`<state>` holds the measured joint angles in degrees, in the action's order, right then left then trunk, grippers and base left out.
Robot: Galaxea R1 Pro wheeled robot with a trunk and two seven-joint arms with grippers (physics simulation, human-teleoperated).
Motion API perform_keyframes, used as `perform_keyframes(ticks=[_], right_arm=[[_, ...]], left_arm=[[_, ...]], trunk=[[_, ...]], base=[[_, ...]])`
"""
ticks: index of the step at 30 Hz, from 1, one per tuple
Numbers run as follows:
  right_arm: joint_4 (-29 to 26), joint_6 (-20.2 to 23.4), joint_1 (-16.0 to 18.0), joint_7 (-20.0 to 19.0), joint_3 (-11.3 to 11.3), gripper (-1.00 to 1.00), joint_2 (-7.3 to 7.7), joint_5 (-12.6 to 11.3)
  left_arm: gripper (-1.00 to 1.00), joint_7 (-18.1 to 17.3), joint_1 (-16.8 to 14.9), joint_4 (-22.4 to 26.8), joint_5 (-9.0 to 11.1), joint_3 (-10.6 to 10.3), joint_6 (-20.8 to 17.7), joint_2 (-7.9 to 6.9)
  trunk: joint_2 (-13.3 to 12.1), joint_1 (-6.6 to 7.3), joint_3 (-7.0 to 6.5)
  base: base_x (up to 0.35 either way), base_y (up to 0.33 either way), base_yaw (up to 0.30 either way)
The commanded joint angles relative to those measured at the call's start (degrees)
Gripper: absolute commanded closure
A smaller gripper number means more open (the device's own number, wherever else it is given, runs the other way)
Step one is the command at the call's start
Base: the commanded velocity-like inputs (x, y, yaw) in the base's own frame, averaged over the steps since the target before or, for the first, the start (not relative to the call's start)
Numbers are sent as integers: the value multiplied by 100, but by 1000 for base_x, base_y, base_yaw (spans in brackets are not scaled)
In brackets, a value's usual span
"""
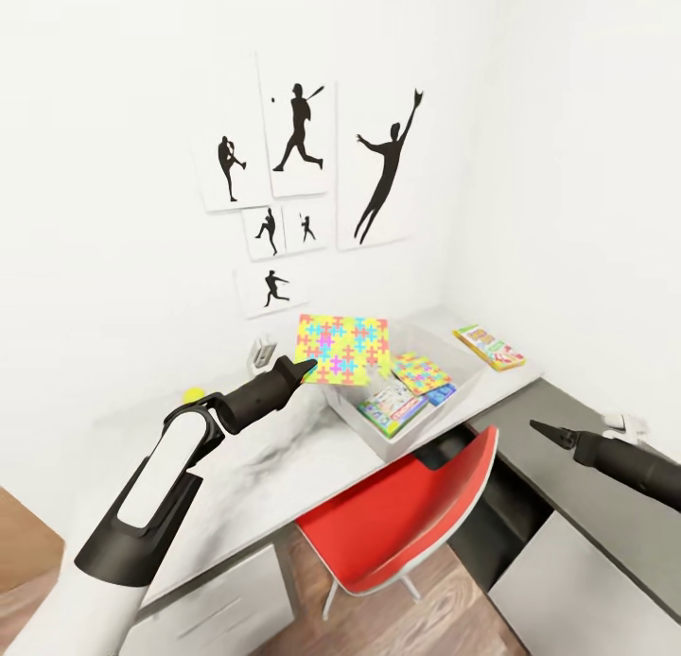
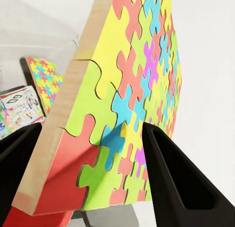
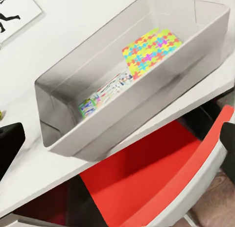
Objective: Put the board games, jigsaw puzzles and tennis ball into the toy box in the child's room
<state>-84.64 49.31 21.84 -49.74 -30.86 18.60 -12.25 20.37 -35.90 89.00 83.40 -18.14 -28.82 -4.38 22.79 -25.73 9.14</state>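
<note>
My left gripper (image 1: pixel 299 371) is shut on the corner of a bright jigsaw puzzle (image 1: pixel 342 347), holding it tilted above the near-left rim of the grey toy box (image 1: pixel 465 368). In the left wrist view the puzzle (image 2: pixel 132 99) sits between both fingers (image 2: pixel 181 183). Inside the box lie a second jigsaw (image 1: pixel 419 372), a Monopoly board game (image 1: pixel 391 410) and a blue one (image 1: pixel 441 394). A yellow-green-red board game (image 1: pixel 489 346) lies on the table (image 1: pixel 284 448) right of the box. The tennis ball (image 1: pixel 193 394) rests behind my left wrist. My right gripper (image 1: pixel 550 433) hovers open over the dark desk section.
A red chair (image 1: pixel 407 524) is pushed under the table in front of the toy box (image 3: pixel 98 70). Wall posters of ball players (image 1: pixel 298 131) hang above the corner. The dark grey desk section (image 1: pixel 567 401) runs along the right wall.
</note>
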Motion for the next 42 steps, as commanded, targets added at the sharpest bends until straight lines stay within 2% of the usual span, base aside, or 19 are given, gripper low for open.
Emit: perform_keyframes(ticks=[1,9,17,19,32,42], right_arm=[[0,26,4,-18,-7,-100,0,-6],[0,26,4,-18,-7,-100,0,-6],[0,26,4,-18,-7,-100,0,-6],[0,26,4,-18,-7,-100,0,-6],[0,26,4,-18,-7,-100,3,-6],[0,26,4,-18,-7,-100,1,-6]], left_arm=[[100,71,-15,7,54,-7,1,-2],[100,84,-100,11,52,-10,10,28],[100,111,-167,-24,24,-6,5,531],[100,113,-183,-30,22,-6,6,575],[100,137,-213,-55,11,-9,8,644],[100,143,-215,-72,10,-12,10,648]], trunk=[[13,-5,12],[13,-5,12],[13,-5,12],[13,-5,12],[13,-5,12],[13,-5,12]], base=[[158,-309,276],[200,-266,262],[102,-86,95],[24,-20,22],[6,-10,6],[1,-196,0]])
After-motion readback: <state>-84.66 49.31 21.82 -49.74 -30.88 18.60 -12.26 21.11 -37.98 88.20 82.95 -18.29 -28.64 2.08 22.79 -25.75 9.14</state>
